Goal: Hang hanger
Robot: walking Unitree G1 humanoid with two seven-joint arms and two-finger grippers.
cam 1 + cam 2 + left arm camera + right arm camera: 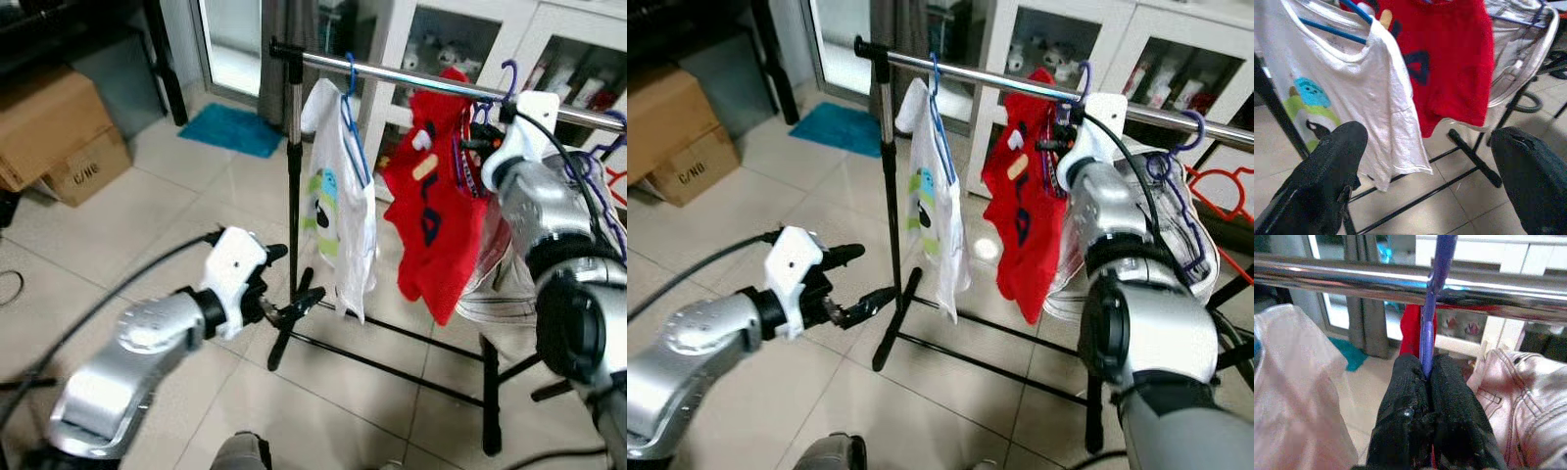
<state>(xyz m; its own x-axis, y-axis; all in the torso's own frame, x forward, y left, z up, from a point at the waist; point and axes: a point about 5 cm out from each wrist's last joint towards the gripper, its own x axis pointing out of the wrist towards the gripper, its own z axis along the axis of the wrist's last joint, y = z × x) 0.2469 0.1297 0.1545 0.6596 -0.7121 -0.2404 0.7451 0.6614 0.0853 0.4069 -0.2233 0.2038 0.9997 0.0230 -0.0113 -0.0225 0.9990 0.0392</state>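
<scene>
A chrome rail (411,73) on a black rack has beside it a red shirt (436,211) on a purple hanger (1432,308), whose hook (508,73) is held above the rail, not hung on it. My right gripper (1427,377) is up at the rail, shut on the hanger's neck just under the bar, also seen from the head (477,125). My left gripper (292,277) is open, low beside the rack's upright pole (293,176), with nothing between its fingers (1327,171). It faces a white printed shirt (343,211) on a blue hanger (350,98).
A pale pink jacket (490,264) hangs right of the red shirt, against my right arm. The rack's black foot bars (392,367) cross the tiled floor. Cardboard boxes (49,127) stand at the left, a blue mat (233,129) behind, white glass-door cabinets (460,39) beyond the rail.
</scene>
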